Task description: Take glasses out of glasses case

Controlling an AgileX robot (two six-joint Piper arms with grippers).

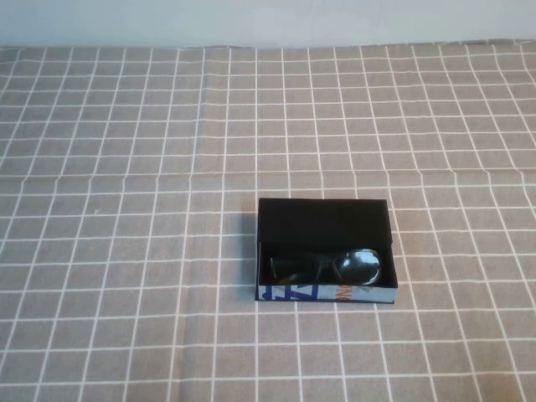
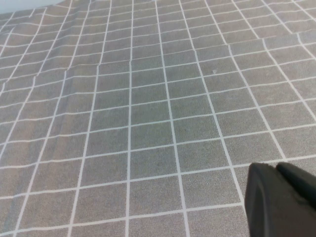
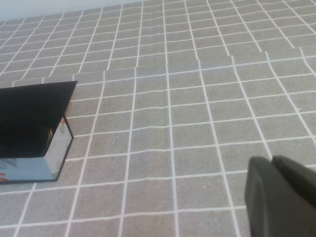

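The black glasses case lies open on the checked cloth, right of the table's middle, its lid standing up at the back and its front edge printed blue, white and orange. The black glasses lie inside it. One end of the case also shows in the right wrist view. Only a blurred bit of my right arm shows in the high view. My left gripper is shut and empty above bare cloth. My right gripper is shut and empty above the cloth, well apart from the case.
A grey cloth with a white grid covers the whole table, with a fold line running across its middle. A pale wall borders the far edge.
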